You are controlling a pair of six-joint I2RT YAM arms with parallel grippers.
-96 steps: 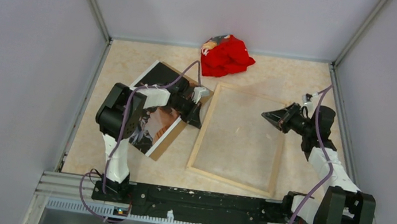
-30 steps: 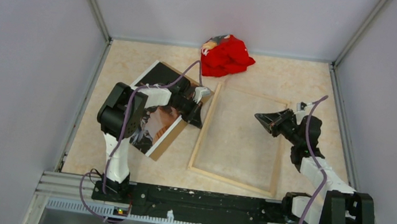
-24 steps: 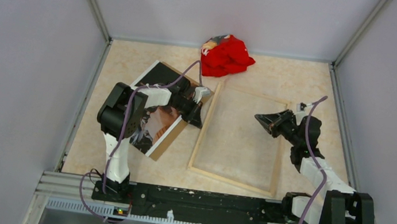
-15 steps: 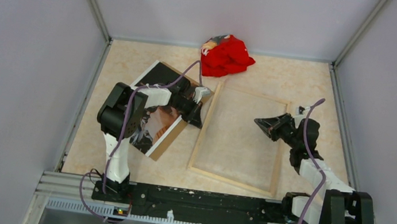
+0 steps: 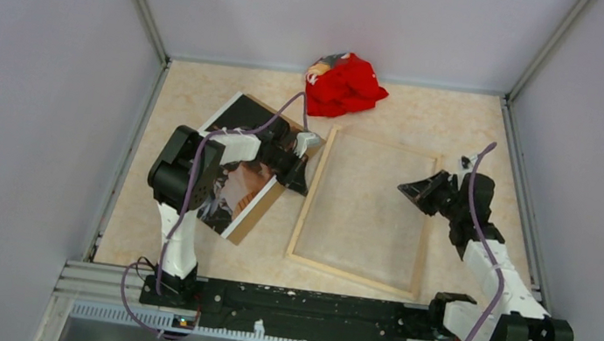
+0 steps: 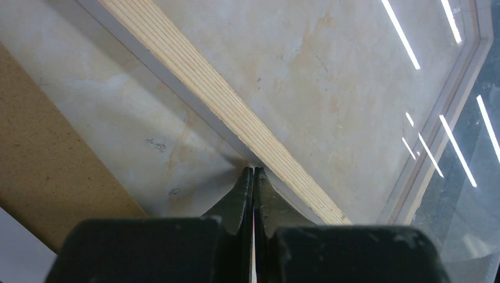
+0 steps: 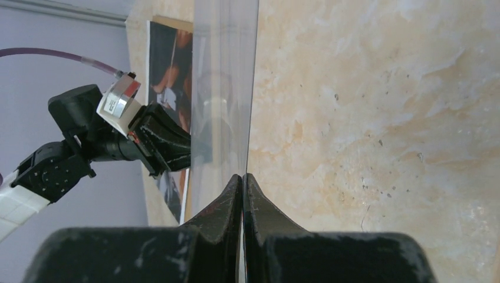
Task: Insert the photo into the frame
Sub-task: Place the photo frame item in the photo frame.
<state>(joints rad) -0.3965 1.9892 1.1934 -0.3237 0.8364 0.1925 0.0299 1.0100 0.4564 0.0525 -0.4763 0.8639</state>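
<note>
Both pressed together: left gripper (image 6: 253, 171) empty at frame (image 5: 352, 276) rim, right gripper (image 7: 243, 177) above it, pinching clear sheet. Photo (image 5: 241, 191) thin, floppy (creases easily); pinch free edge.

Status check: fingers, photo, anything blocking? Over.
Left fingers shut, tips at frame left edge. Right fingers shut on its raised clear sheet. Photo not in yet, on board left of frame. Red cloth by frame's far corner.

The red cloth (image 5: 343, 83) blocks the way just behind the frame (image 5: 364, 210); the left arm (image 5: 235, 146) lies over the photo (image 5: 240, 191); open floor (image 5: 195, 86) at back left.
</note>
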